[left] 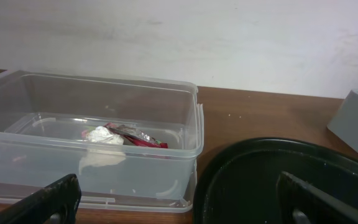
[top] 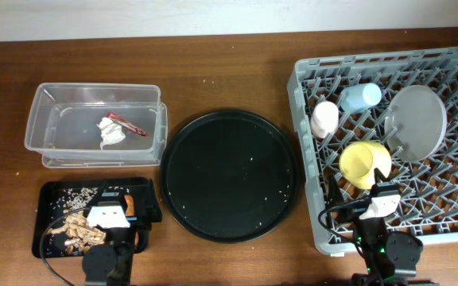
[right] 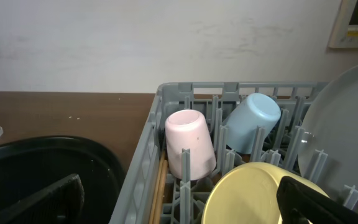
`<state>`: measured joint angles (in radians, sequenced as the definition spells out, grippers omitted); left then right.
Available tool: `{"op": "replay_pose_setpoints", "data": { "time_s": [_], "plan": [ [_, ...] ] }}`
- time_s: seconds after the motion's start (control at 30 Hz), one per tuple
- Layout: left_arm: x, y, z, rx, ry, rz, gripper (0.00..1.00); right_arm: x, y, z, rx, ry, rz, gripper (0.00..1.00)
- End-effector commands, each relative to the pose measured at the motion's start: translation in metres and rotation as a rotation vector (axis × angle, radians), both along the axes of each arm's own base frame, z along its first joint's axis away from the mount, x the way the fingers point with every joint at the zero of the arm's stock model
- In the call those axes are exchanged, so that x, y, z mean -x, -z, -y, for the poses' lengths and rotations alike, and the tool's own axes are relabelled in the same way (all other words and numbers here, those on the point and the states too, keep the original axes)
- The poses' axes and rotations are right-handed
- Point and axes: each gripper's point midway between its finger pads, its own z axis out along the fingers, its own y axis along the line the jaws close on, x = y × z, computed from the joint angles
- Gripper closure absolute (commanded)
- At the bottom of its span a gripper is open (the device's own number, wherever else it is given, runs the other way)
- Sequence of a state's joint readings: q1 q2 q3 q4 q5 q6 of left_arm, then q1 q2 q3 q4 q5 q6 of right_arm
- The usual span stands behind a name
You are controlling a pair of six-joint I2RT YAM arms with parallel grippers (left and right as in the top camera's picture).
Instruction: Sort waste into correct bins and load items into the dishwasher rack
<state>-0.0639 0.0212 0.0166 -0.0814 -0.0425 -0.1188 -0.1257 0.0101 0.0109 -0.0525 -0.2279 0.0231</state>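
My left fingers [left: 50,202] are spread wide with nothing between them, low over the front left corner of the counter [top: 229,71]. Ahead of them, toward the back left, sits the clear tub [top: 50,131]. In it lie the crumpled white tissue [top: 111,133] and the red wrapper [top: 128,125], touching each other. Under my left arm is the shallow black tray [top: 48,199], holding beige food scraps [top: 76,226] and scattered grains. A small orange piece [top: 131,208] shows just beside my wrist. The large round black tray [top: 230,175] fills the middle of the counter.

My right fingers [right: 321,200] are wide too, and empty, over the front of the dishwasher rack [top: 452,199] at the right edge of the counter. In the rack the pink cup [right: 189,143] stands bottom up between pegs. The blue cup [right: 253,121] leans tilted just beside it, and the yellow bowl [right: 247,193] rests in front of them. The grey-green plate [top: 414,121] stands on edge to their right. The chopsticks [right: 160,186] lie along the inside of the rack's left wall, next to the pink cup.
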Motion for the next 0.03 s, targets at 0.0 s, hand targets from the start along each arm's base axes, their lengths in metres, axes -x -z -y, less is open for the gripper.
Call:
{"op": "replay_pose_setpoints", "data": {
  "time_s": [0.0],
  "plan": [
    [0.0000,0.0008,-0.0030,-0.020,-0.012,0.005,0.01,0.0000,0.0020,0.0019,-0.008,0.010,-0.003,0.02]
  ]
}}
